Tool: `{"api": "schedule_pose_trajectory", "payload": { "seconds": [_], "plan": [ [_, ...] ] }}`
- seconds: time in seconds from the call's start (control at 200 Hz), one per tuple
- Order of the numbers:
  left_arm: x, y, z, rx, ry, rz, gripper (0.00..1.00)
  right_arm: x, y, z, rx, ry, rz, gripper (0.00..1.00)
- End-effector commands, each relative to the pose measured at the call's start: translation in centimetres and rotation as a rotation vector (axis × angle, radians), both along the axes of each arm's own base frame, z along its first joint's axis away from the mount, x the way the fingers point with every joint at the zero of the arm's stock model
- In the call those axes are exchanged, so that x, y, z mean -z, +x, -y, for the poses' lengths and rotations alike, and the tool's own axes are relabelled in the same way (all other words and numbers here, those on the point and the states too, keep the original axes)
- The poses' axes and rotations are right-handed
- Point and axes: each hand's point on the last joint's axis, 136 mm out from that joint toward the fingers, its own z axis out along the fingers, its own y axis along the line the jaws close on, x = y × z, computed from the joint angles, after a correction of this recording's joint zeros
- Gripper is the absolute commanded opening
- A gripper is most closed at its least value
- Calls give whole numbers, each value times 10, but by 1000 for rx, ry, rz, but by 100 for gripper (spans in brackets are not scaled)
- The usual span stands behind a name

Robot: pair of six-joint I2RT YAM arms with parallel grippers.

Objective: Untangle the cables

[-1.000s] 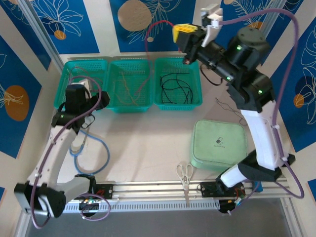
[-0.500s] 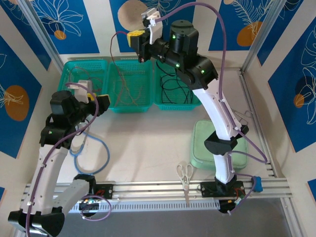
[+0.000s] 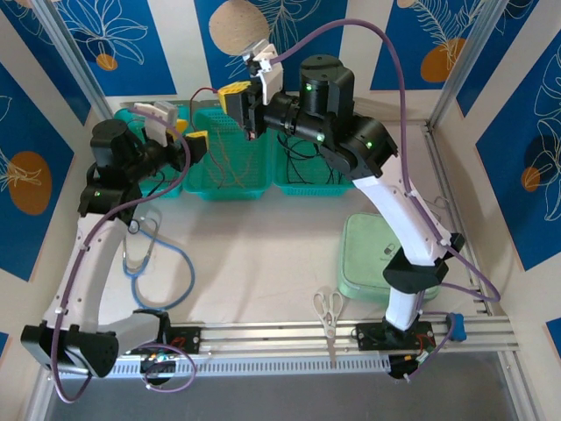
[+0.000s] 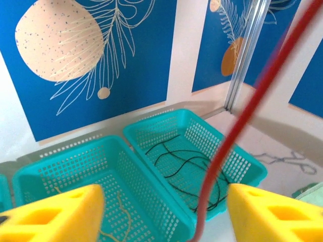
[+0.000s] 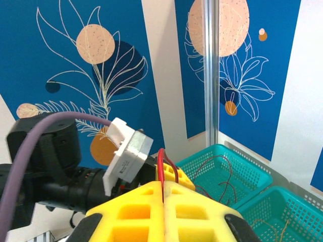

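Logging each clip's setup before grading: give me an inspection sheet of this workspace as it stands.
Surface: pale tabletop, with three teal baskets along the far edge.
Job's things: red cable held in the air; black cable in the right basket; yellow-tan cable in the middle basket; red wires in the left basket.
Clutter: blue stethoscope, scissors, mint case.
End effectors: right end effector shut on the red cable; left end effector open, with the red cable hanging between its fingers.
Cables: purple arm cables loop overhead.
Surroundings: blue leaf-print panels.
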Motion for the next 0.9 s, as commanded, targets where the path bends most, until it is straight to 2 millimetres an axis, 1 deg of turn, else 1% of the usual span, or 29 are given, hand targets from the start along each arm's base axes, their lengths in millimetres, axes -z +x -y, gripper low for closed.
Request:
{"api": "schedule_pose_trajectory", "payload": {
  "seconds": [0.0, 0.09, 0.12, 0.27, 0.305, 0.335, 0.355, 0.365, 0.375, 0.39, 0.44, 0.495, 0.575, 0.64, 0.68, 0.73, 0.81, 0.89],
  "plan": [
    [-34, -4, 8, 50, -24, 121, 42, -14, -12, 9, 1, 22, 37, 0],
    [-37, -4, 10, 55, -39, 128, 12, -14, -11, 11, 12, 24, 45, 0],
    [-38, -4, 10, 55, -41, 128, 0, -13, -10, 11, 17, 21, 45, 0],
    [-38, -4, 5, 20, -31, 125, 0, -12, -8, 13, 22, 11, 47, 0],
    [-36, -2, 2, -2, -26, 121, 0, -12, -8, 15, 24, 14, 40, 11],
    [-37, -1, -1, -24, -21, 119, 0, -12, -5, 17, 37, 18, 31, 23],
    [-36, 0, -3, -40, -16, 117, 0, -12, -3, 20, 48, 22, 23, 35],
    [-36, 1, -4, -47, -14, 114, 0, -12, -2, 21, 53, 23, 19, 38],
    [-35, 2, -6, -56, -9, 112, 0, -12, -2, 22, 56, 23, 16, 44],
    [-35, 3, -8, -71, -3, 108, 0, -11, 0, 23, 63, 22, 9, 50],
    [-30, 12, -19, -145, 22, 79, 0, -11, 3, 29, 79, 21, -1, 61],
    [-22, 25, -37, -259, 77, 35, 0, -8, 7, 36, 101, 16, -18, 67],
    [-16, 42, -60, -393, 147, 0, 0, -6, 12, 49, 129, 12, -37, 70],
    [-19, 56, -72, -456, 177, 7, 0, -3, 14, 58, 146, 10, -43, 70],
    [-23, 64, -77, -478, 187, 20, 0, -2, 15, 64, 155, 12, -47, 70],
    [-27, 76, -87, -527, 198, 23, 0, -1, 16, 73, 167, 16, -49, 70],
    [-41, 94, -104, -591, 213, 33, 0, 2, 18, 87, 190, 24, -56, 69],
    [-53, 110, -114, -643, 292, 68, 0, 7, 20, 100, 217, 25, -69, 69]
  ]
}}
